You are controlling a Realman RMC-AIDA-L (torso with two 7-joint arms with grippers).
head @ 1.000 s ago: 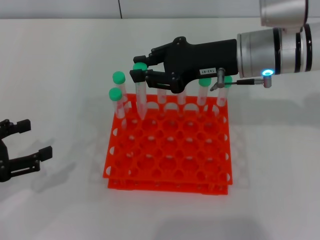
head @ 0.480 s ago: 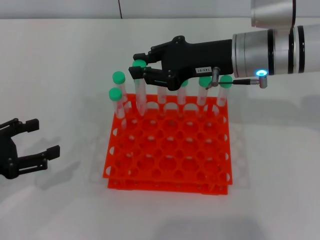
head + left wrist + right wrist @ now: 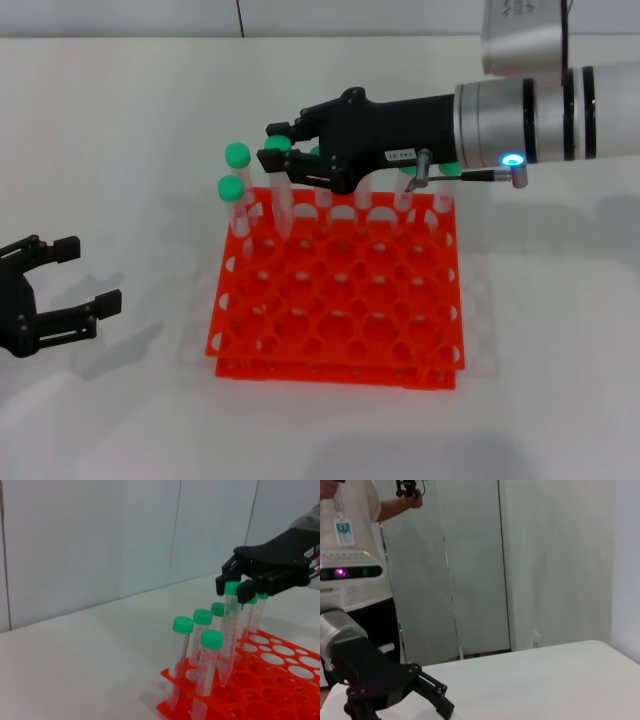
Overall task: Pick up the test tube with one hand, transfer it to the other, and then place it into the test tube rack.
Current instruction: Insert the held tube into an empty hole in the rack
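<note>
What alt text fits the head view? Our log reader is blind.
The right tool holds a green-capped tube upright over the orange rack's far left holes, beside other capped tubes. The left tool sits open, off to the rack's left.

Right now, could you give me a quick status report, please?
Right gripper shut on tube, its tip just above rack. Left gripper open, parked at table's left. Neighbouring tubes close by.

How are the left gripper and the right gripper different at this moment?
The right gripper is above the back of the test tube rack, shut on the test tube; the left gripper is beside the rack, low over the table, open and holding nothing. The right gripper has a white label; the left shows none. Both are black.
</note>
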